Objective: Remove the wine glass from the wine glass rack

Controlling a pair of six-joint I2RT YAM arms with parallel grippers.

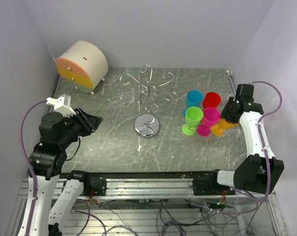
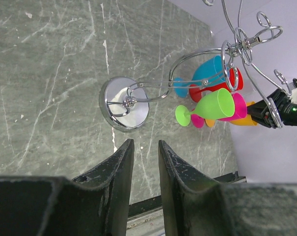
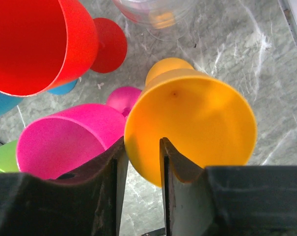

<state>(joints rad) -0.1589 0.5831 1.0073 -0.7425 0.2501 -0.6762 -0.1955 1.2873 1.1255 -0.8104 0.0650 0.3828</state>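
Observation:
The wine glass rack (image 1: pixel 147 105) stands mid-table on its chrome base, and I see no glass hanging on its spiral arms; it also shows in the left wrist view (image 2: pixel 123 103). Blue (image 1: pixel 193 98), red (image 1: pixel 211 100), green (image 1: pixel 192 119) and pink (image 1: pixel 208 119) plastic wine glasses stand to its right. An orange wine glass (image 3: pixel 197 123) stands on the table beside the pink one. My right gripper (image 3: pixel 141 142) is open astride its near rim, one finger inside the bowl and one outside. My left gripper (image 2: pixel 144 145) is narrowly open and empty, left of the rack.
A cream drum-shaped box (image 1: pixel 82 66) with an orange and yellow face sits at the back left. Something clear and glassy (image 3: pixel 153 14) shows beyond the orange glass. White walls close in the back and both sides. A metal rail (image 1: pixel 148 184) runs along the near edge.

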